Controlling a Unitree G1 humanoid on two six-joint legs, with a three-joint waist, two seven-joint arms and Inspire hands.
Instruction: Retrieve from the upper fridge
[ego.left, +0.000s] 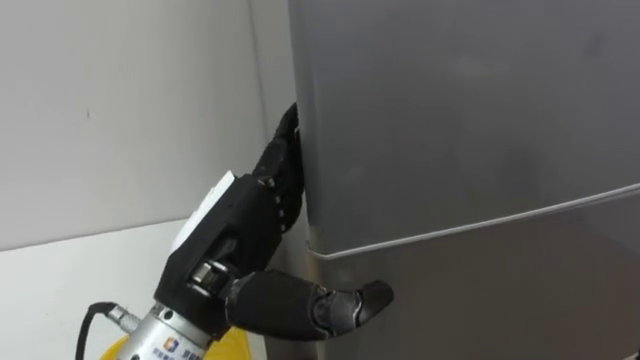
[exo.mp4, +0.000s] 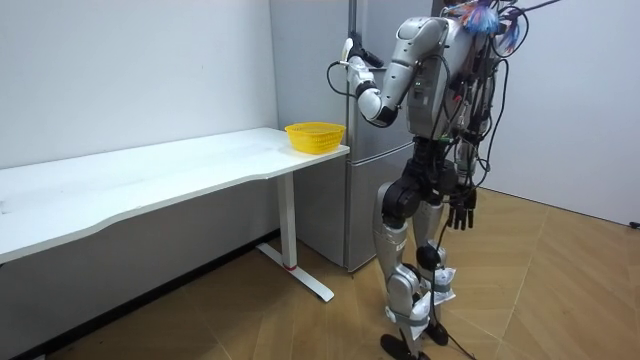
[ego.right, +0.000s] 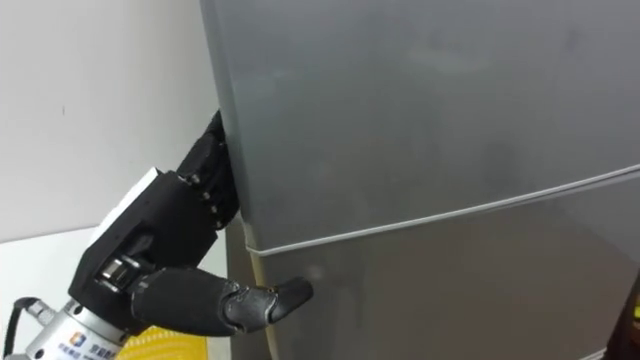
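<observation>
While it stands shut, grey fridge door (ego.left: 470, 110), left hand (ego.left: 240, 225) at edge

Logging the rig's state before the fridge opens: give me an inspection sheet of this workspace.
Surface: white table beside the fridge.
Job's things: grey fridge, upper door looks shut; contents hidden.
Clutter: yellow basket on the table's fridge end.
Hands: left hand at the upper door's left edge, by the seam; right hand hangs open by the thigh.
Cables: nothing seen beyond the robot's own.
Surroundings: white wall, wooden floor.
</observation>
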